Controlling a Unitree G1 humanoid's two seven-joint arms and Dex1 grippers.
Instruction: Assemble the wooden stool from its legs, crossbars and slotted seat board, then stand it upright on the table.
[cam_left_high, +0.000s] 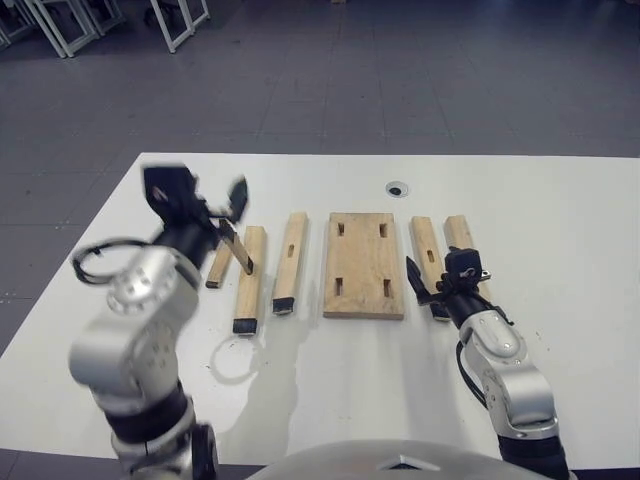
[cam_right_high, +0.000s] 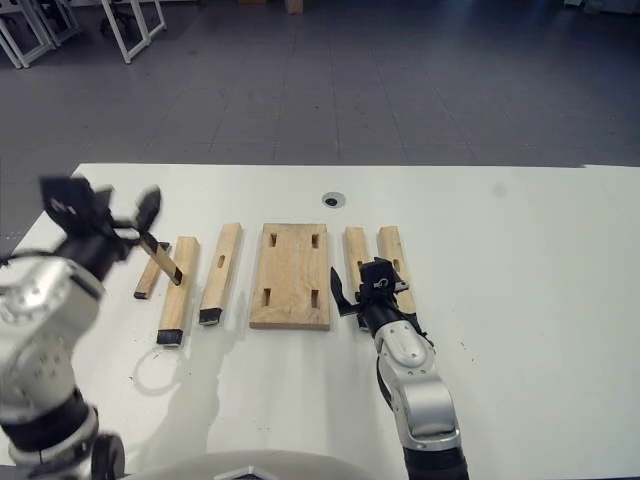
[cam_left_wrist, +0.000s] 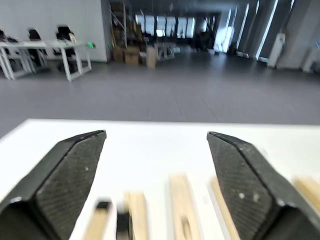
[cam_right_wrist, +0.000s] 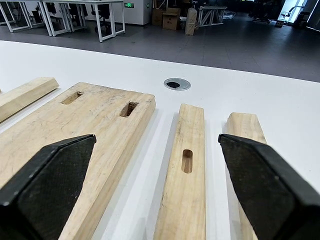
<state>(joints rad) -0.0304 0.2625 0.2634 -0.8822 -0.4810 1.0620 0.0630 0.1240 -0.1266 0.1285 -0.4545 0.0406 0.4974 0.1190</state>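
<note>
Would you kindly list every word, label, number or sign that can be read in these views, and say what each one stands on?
None can be read.
Green lit sign on the far wall of the room: too small to read.
Seat board and the slotted wooden piece beside it: bare wood, no print visible.

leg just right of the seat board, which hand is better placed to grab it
Right. The right hand is open, low at the near end of that leg; the left hand is raised over the far-left pieces.
</note>
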